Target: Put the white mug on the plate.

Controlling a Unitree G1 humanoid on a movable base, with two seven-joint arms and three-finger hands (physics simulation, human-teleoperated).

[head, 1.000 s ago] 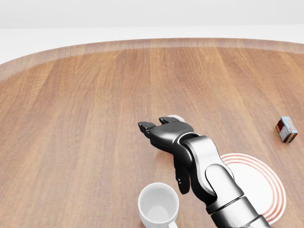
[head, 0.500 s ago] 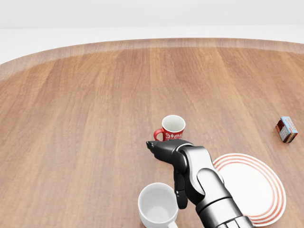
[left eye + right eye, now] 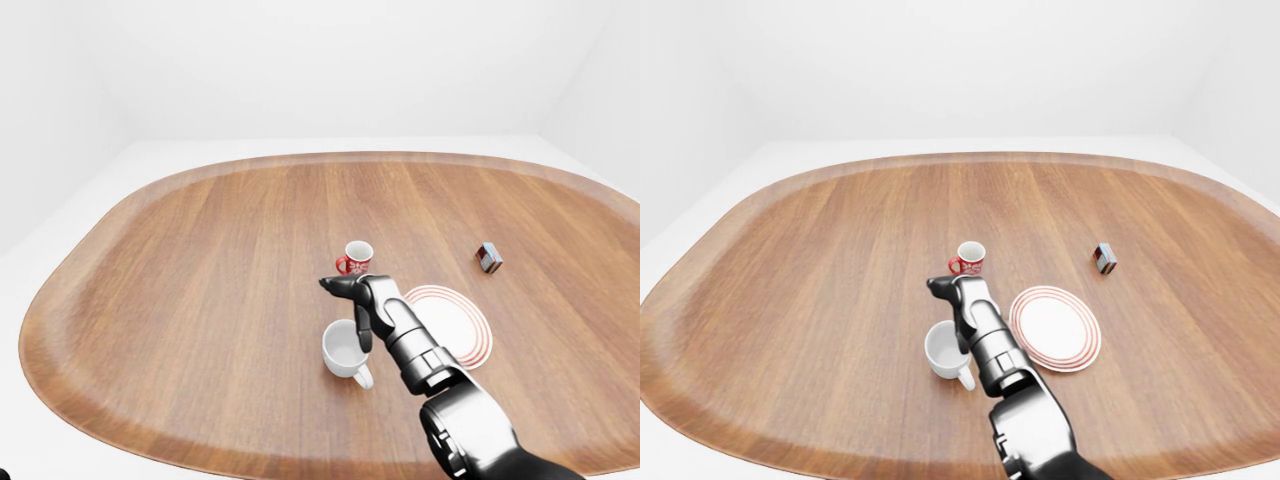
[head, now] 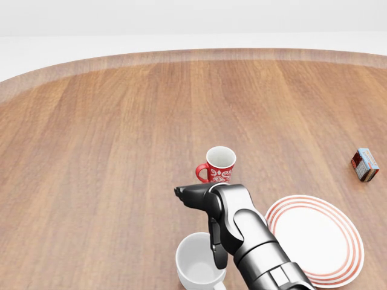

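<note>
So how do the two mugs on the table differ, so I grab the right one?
The white mug is plain white all over; the red mug is red outside with a white pattern and a white inside. In the left-eye view, the white mug sits lower, under the right hand, with its handle pointing to the lower right; the red mug sits higher, above the plate, with its handle pointing left. Both stand upright and look empty.

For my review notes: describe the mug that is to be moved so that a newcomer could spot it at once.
On the oval wooden table, find the red-ringed plate. Left of it in the left-eye view stands the white mug, under the right hand; unlike the patterned red mug above, it is plain white.
</note>
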